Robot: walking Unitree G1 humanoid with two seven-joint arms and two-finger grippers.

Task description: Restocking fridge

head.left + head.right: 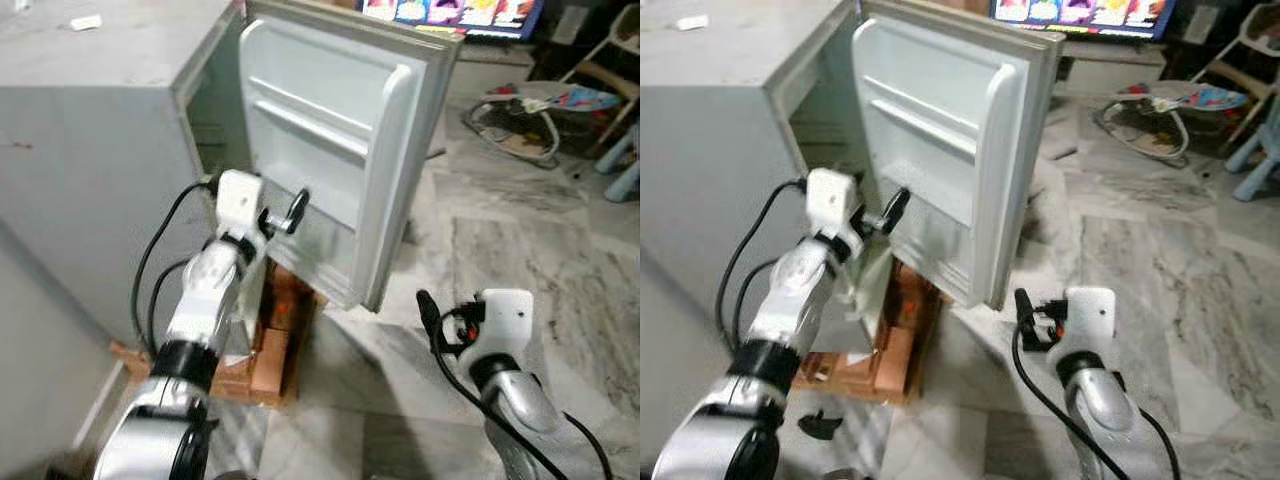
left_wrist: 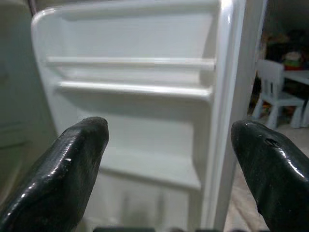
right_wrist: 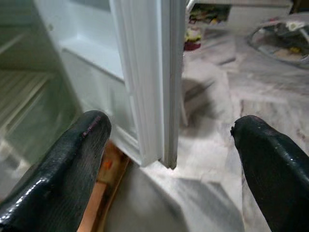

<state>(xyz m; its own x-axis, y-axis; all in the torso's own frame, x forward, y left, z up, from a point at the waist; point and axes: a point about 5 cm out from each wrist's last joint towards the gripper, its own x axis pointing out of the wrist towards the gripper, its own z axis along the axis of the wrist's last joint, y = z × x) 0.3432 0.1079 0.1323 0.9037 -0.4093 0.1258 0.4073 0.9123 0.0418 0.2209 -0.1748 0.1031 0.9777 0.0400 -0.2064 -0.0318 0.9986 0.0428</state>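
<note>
Fridge door [image 1: 330, 150] stands open at centre frame, directly ahead of the nearer left gripper [image 1: 285, 215], jaws wide and empty; right gripper [image 1: 440, 320] likewise.

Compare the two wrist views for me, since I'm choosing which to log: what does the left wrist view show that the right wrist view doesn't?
Left wrist view: the door's upper shelf rail, plus a small white chair beyond the door edge.

Right wrist view: the fridge's wire shelves, the wooden base under the fridge, and marble floor.

Both: the open fridge door with its lower door shelf, seen between an open end effector's black fingers.
</note>
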